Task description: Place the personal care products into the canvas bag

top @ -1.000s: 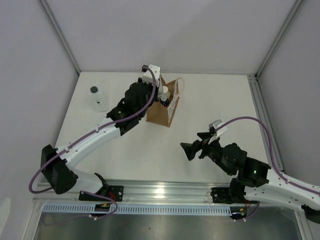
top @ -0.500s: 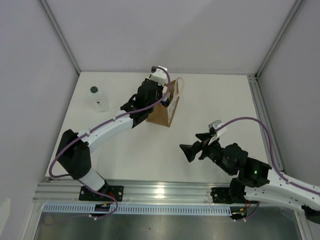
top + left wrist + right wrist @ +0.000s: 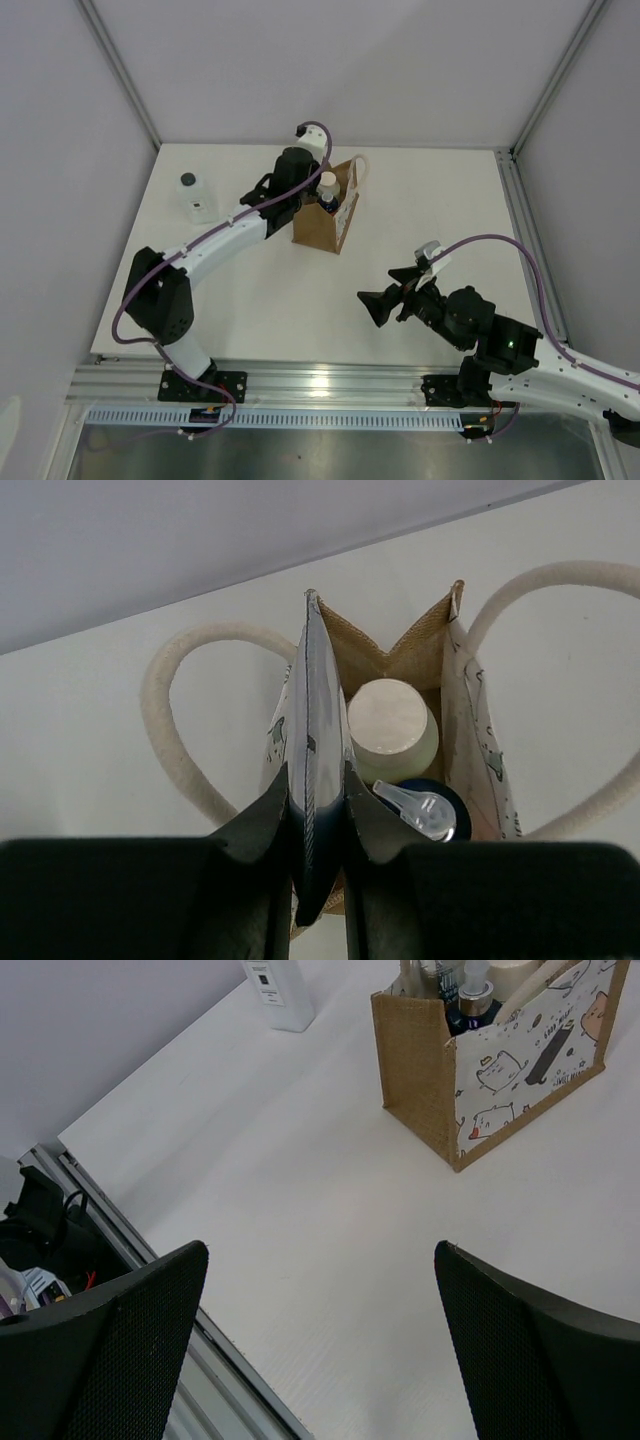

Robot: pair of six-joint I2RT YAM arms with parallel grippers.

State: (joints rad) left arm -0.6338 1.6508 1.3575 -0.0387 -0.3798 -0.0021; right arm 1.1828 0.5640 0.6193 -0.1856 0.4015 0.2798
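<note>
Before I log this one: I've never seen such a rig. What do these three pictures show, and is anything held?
Two robot arms are bolted at the near edge of a white table. One picture looks down from above and behind them; the other two come from a camera on each wrist. The left hand is shut on a slim silvery-white tube or packet at the mouth of the upright canvas bag. Inside stand a cream-white bottle and a bottle with a dark-blue top. A clear bottle with a dark cap stands on the table outside the bag, to its left. The right hand is open and holds nothing, hovering above the table.
</note>
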